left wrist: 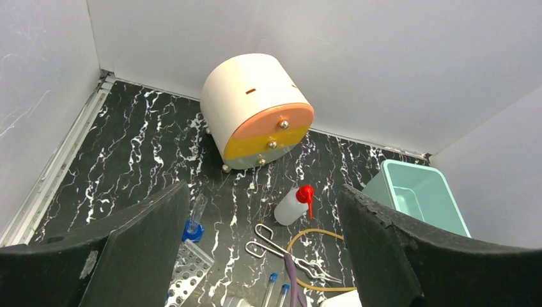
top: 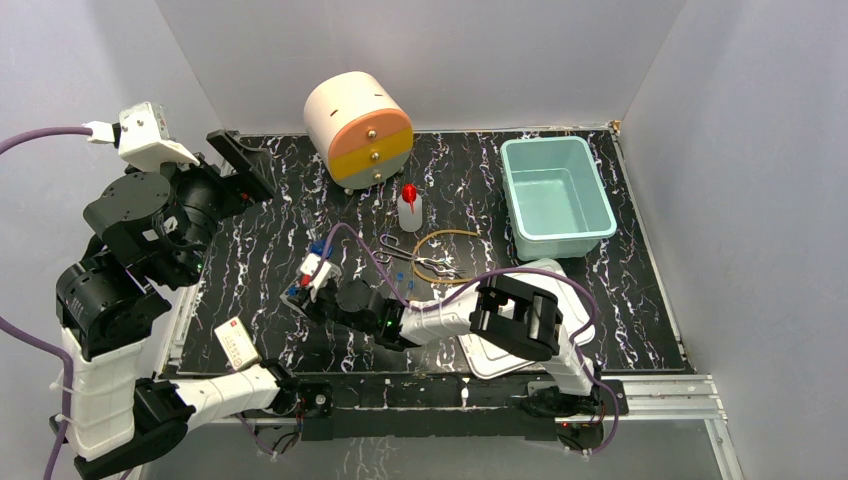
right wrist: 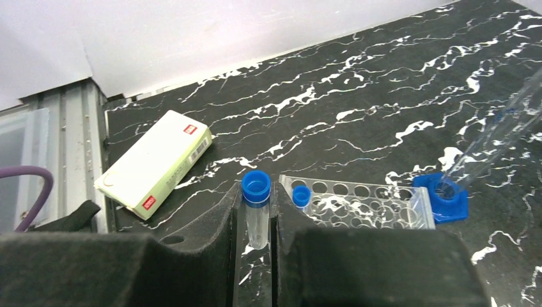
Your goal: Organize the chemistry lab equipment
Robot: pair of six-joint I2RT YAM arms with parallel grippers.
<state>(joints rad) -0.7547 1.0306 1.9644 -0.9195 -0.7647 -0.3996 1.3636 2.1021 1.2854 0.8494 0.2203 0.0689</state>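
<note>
My right gripper (right wrist: 255, 199) is shut on a small clear blue-capped test tube (right wrist: 255, 189), held upright just left of the clear tube rack (right wrist: 358, 206). The rack holds one capped tube (right wrist: 301, 196). In the top view this gripper (top: 305, 290) is at the rack (top: 300, 297). A measuring cylinder with a blue base stands beside the rack. My left gripper (top: 240, 165) is raised at the far left, open and empty. Below it are the white squeeze bottle (left wrist: 291, 206), metal forceps (left wrist: 276, 251), tan tubing loop (left wrist: 311, 231) and two loose tubes (left wrist: 273, 281). I see no brush.
The cream-orange-yellow drum drawer unit (top: 360, 128) stands at the back. The teal bin (top: 555, 195) is at the back right, and its white lid (top: 500, 355) lies under my right arm. A white box (top: 237, 343) lies near the front left edge.
</note>
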